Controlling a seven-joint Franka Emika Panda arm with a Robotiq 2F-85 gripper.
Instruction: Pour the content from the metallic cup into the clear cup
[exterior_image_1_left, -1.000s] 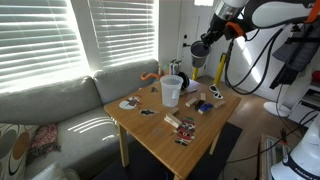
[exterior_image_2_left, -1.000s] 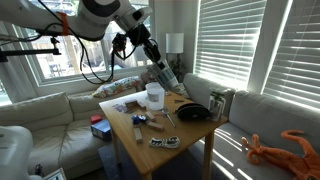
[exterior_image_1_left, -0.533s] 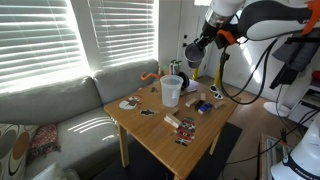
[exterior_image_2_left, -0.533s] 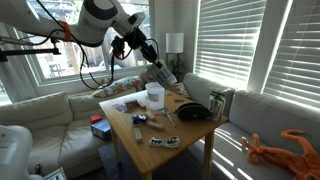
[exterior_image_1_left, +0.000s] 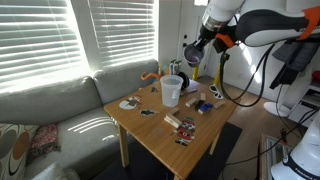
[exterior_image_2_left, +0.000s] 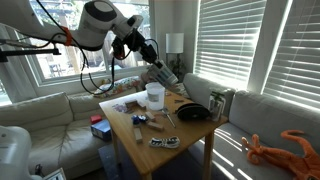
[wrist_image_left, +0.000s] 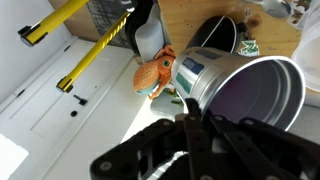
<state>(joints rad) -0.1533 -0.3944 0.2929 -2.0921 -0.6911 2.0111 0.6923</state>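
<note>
One gripper (exterior_image_1_left: 200, 46) is clamped on the single steel cup (wrist_image_left: 240, 88), which the wrist view shows tipped well over with its open mouth facing sideways. One orange toy animal (wrist_image_left: 155, 72) shows just past it. In both exterior views the steel cup hangs in the air above and a little to one side of the one clear cup (exterior_image_1_left: 171, 90), which stands upright on the one wooden table (exterior_image_1_left: 155, 135) among small clutter.

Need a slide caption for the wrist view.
Gripper holds the tilted steel cup, orange toy and wooden table beyond.
</note>
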